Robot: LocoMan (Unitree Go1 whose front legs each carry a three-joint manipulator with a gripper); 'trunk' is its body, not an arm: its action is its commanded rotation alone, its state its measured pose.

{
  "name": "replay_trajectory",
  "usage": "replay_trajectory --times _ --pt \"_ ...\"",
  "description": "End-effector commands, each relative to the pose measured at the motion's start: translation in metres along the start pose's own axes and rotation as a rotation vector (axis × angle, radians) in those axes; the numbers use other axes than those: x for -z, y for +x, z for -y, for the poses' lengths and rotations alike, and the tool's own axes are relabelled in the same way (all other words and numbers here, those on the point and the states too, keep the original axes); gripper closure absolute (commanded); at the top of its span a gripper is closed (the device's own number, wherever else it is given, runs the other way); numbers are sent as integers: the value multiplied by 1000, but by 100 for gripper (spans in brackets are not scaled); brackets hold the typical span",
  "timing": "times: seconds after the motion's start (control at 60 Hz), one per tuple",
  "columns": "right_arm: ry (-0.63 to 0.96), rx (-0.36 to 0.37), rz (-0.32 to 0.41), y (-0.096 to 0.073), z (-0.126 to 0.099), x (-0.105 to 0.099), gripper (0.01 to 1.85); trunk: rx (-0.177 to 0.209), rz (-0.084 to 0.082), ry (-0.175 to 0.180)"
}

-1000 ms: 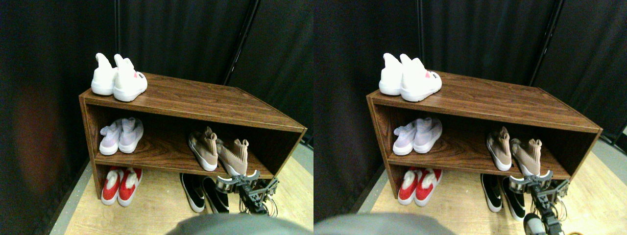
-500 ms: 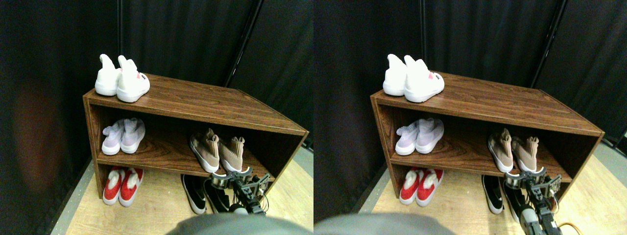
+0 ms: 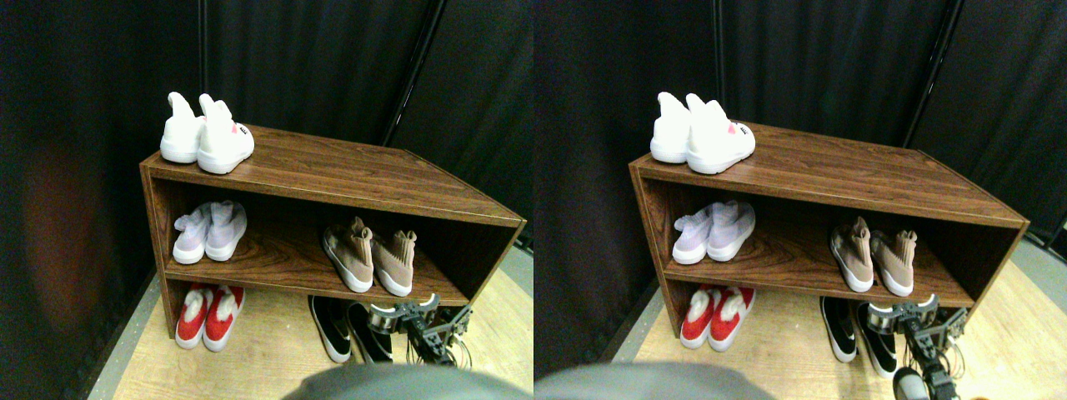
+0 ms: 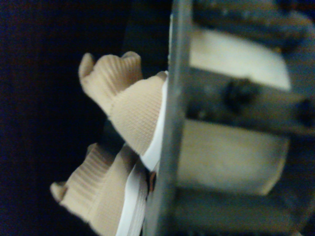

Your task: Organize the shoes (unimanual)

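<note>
1. Wooden shoe rack point(image 3: 333, 175) is standing on the floor, pairs sorted by tier: white pair point(image 3: 206, 133) sitting on top at the left end, pale lilac pair point(image 3: 208, 232) on the middle shelf left, tan sock-shoes point(image 3: 371, 258) on the middle shelf right, red pair point(image 3: 207, 315) on the floor under the rack left, black slip-ons point(image 3: 338, 325) on the floor under the rack right.
2. Tan sock-shoes are lying side by side, soles touching or nearly so, white soles toward the front edge, cuffs pointing into the shelf; they are looking paired and squared up like the other pairs, so I am judging this placement as basically done.
3. Every pair is sitting toes-out in its own spot, which is reading as the tidy layout the task is asking for; black slip-ons are a bit splayed, possibly the next thing needing attention.
4. Right end effector point(image 3: 406, 312) is hovering just below the front edge of the middle shelf, under the right tan shoe, above and beside the right black slip-on, not touching any shoe as far as I am seeing.
5. End effector is holding nothing; how far open its jaws are standing, I cannot tell.
6. Wrist view is showing both tan sock-shoes point(image 4: 123, 147) close ahead past the dark jaw frame, cuffs and white sole edges visible, nothing between them and the frame.
</note>
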Motion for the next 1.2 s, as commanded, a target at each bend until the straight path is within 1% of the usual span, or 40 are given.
replay_trajectory --times 0.017,0.067,0.083,0.1,0.117,0.133,0.183,0.2,0.233,0.267,0.3,0.333,0.35,0.367,0.383,0.417,0.433,0.45,0.467,0.5,0.55,0.567,0.617,0.667,0.75,0.783,0.817,0.867,0.9,0.917,0.95,0.967,1.0,1.017,1.05,1.083,1.1,1.133,1.167,1.2 --pt "-24 -76 11 -14 -16 -4 26 -3 -7 11" --pt "-10 -98 6 -24 -19 -7 23 -3 -7 11" --pt "-10 -98 6 -24 -19 -7 23 0 -7 11" --pt "-1 -118 7 -30 -20 -9 26 0 -7 11" --pt "-1 -118 7 -30 -20 -9 26 0 -7 11" --pt "-10 -130 -4 -34 -21 -11 29 0 -7 11" --pt "-26 -147 7 -44 -24 -15 33 2 -7 10" --pt "-29 -159 16 -48 -25 -18 38 2 -7 10" --pt "-27 -165 23 -50 -26 -19 42 4 -7 10" --pt "-43 -162 57 -58 -28 -24 51 4 -7 10" --pt "-44 -158 73 -63 -31 -28 63 6 -6 10" --pt "-55 -150 97 -68 -34 -35 88 6 -6 10" --pt "-58 -146 105 -69 -35 -37 94 6 -6 10" --pt "-75 -142 115 -72 -36 -41 104 6 -6 10" --pt "-87 -140 119 -73 -37 -43 109 6 -6 10" --pt "-74 -139 134 -77 -40 -48 137 6 -6 10" --pt "-75 -136 149 -78 -40 -49 145 6 -6 10" --pt "-75 -136 149 -78 -40 -49 145 11 -10 11" --pt "-85 -128 186 -80 -42 -51 162 11 -10 11" --pt "-108 -131 222 -82 -45 -53 179 11 -10 11" --pt "-122 -149 249 -84 -49 -58 180 11 -10 11" --pt "-147 -153 269 -85 -51 -60 180 11 -10 11" --pt "-187 -165 286 -86 -53 -62 180 11 -10 11" --pt "-199 -192 281 -82 -54 -68 180 11 -10 11" --pt "-212 -189 269 -75 -57 -73 180 6 -11 7" --pt "-241 -183 290 -71 -59 -75 180 6 -11 7" --pt "-240 -185 288 -69 -59 -76 180 2 -11 4" --pt "-235 -194 267 -57 -60 -78 180 2 -11 4" --pt "-237 -195 265 -55 -60 -78 180 -1 -10 4" --pt "-217 -182 272 -44 -59 -79 180 -1 -10 4" --pt "-210 -179 265 -41 -58 -79 180 -2 -11 4" --pt "-195 -171 250 -33 -55 -81 180 -2 -11 4" --pt "-144 -135 283 -21 -52 -82 180 -4 -12 4" --pt "-130 -123 301 -18 -51 -83 180 -4 -12 4" --pt "-139 -97 299 -7 -47 -86 180 -8 -10 3" --pt "-138 -89 303 -5 -46 -86 180 -11 -10 5" --pt "-130 -72 312 0 -44 -87 180 -11 -10 5" --pt "-92 -55 305 9 -39 -91 180 -13 -10 3" --pt "-91 -54 306 14 -36 -93 180 -13 -10 3" --pt "-87 -35 311 19 -32 -95 180 -15 -9 2"
